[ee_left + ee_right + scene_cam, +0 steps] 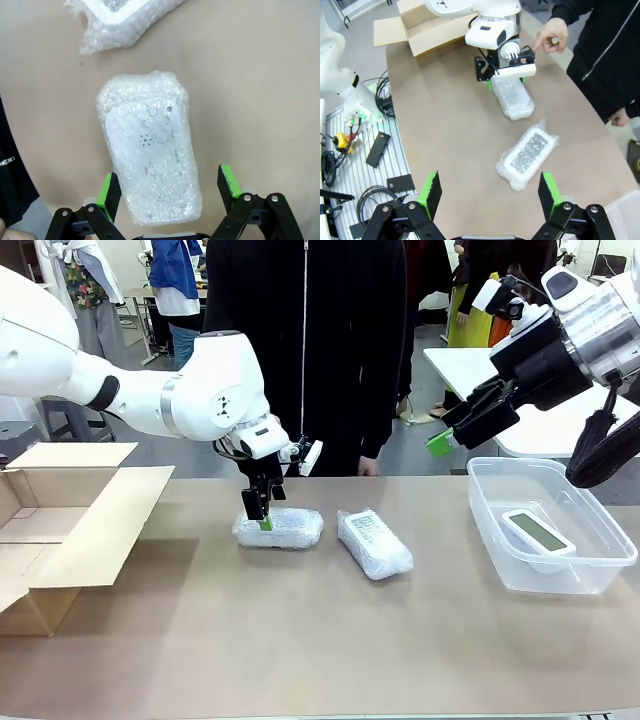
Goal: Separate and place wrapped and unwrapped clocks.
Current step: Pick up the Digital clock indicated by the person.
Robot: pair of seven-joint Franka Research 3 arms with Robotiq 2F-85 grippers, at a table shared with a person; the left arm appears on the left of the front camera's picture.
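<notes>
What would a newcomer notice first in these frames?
The left end effector stands open, straddling one end of a wrapped clock at mid-table without gripping it. A second wrapped clock lies just right of it. The bare white clock sits in the clear tub at the right; an open cardboard box waits at the left.

2 wrapped clocks (279,528) (374,543); 1 bare clock (538,531)

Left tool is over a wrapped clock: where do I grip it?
Across its two long sides, near mid-length, straight down from above. The wrapped clock lies flat on the table, and its width fits between the open left tool, whose pads straddle one end.
</notes>
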